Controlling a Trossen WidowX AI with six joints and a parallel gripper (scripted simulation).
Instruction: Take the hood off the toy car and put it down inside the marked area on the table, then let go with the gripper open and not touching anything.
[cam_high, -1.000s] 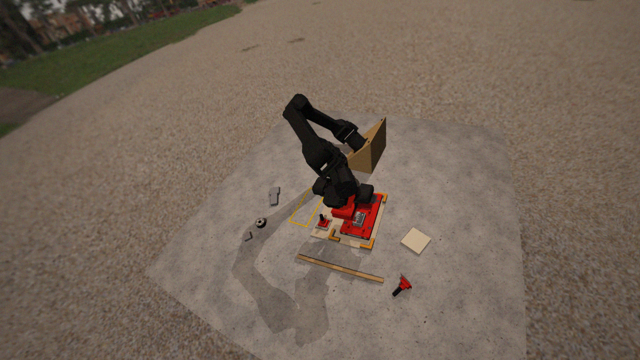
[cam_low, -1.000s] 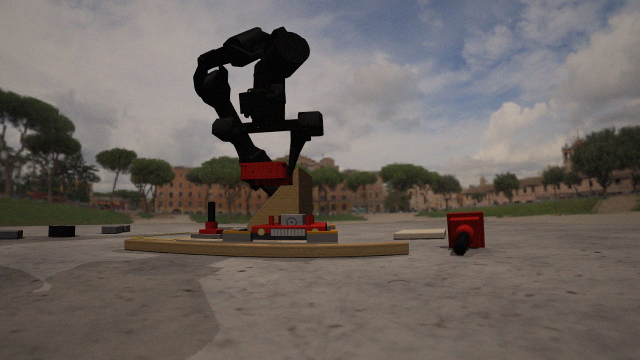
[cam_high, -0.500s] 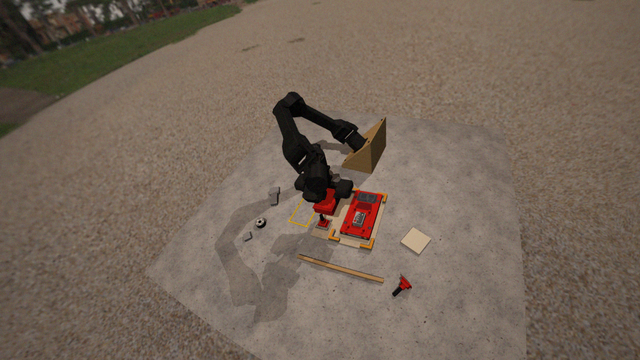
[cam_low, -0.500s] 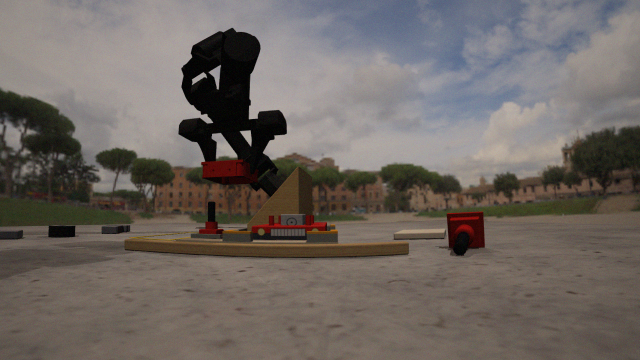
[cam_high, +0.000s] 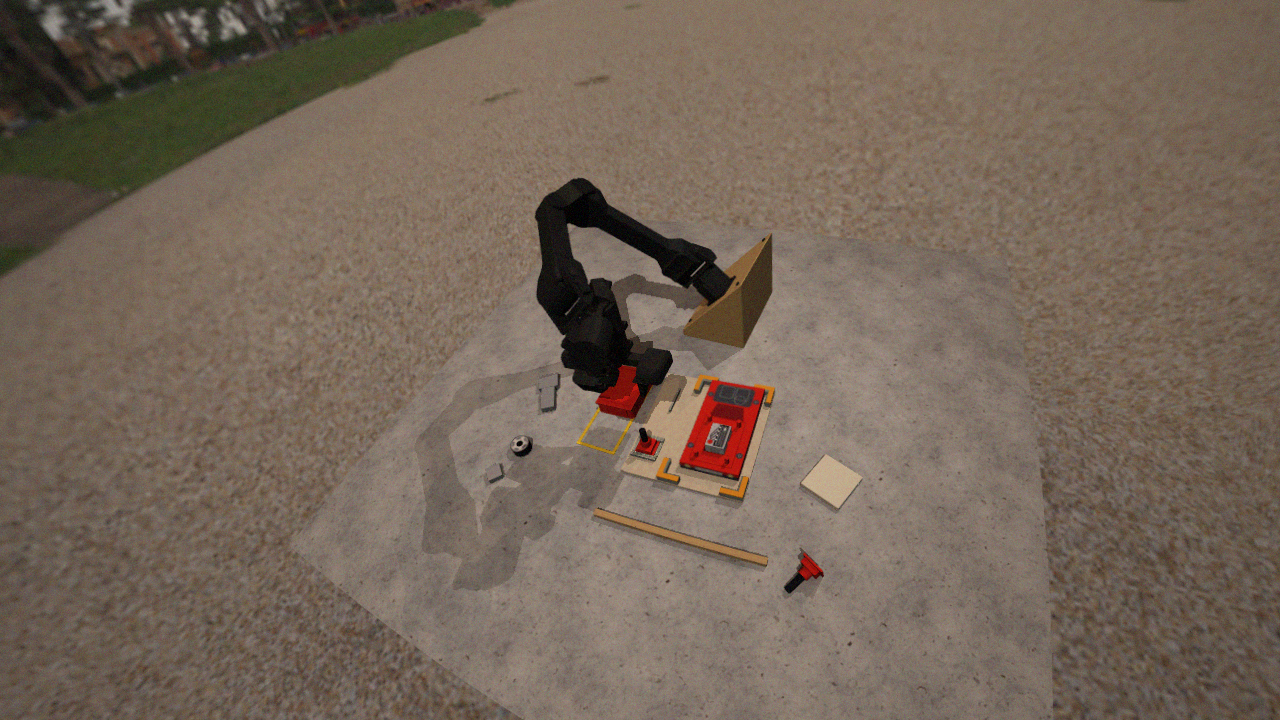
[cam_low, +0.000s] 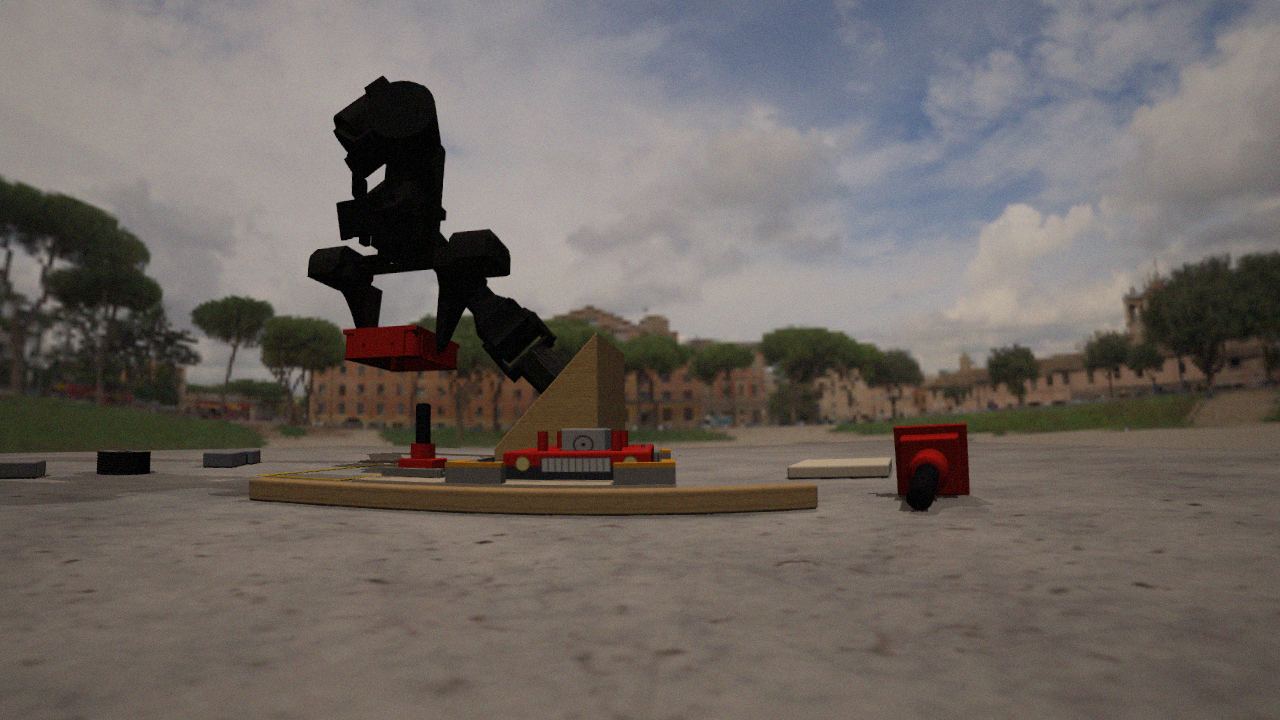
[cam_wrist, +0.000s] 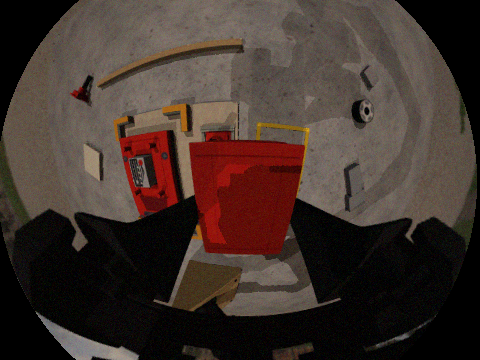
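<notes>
My gripper (cam_high: 624, 379) (cam_low: 404, 335) (cam_wrist: 244, 200) is shut on the red hood (cam_high: 619, 399) (cam_low: 389, 347) (cam_wrist: 250, 210), one finger on each side. The hood hangs in the air, well above the table and slightly tilted in the exterior view. The toy car (cam_high: 750, 411) (cam_low: 577, 466) (cam_wrist: 159, 175) stands with its grey engine block uncovered, to one side of the hood. The marked area's yellow outline (cam_high: 596, 447) (cam_wrist: 283, 127) is on the table; the hood and gripper hide part of it in the top view and wrist views.
An upright red-and-black handled piece (cam_high: 645, 445) (cam_low: 421, 454) stands between outline and car. A wooden strip (cam_high: 680, 535) (cam_low: 537, 497), a beige tile (cam_high: 831, 481), another red-and-black piece (cam_high: 808, 566), a wheel (cam_high: 520, 445) (cam_wrist: 365, 111) and grey blocks lie around. A wooden wedge (cam_high: 756, 300) stands by the arm's base.
</notes>
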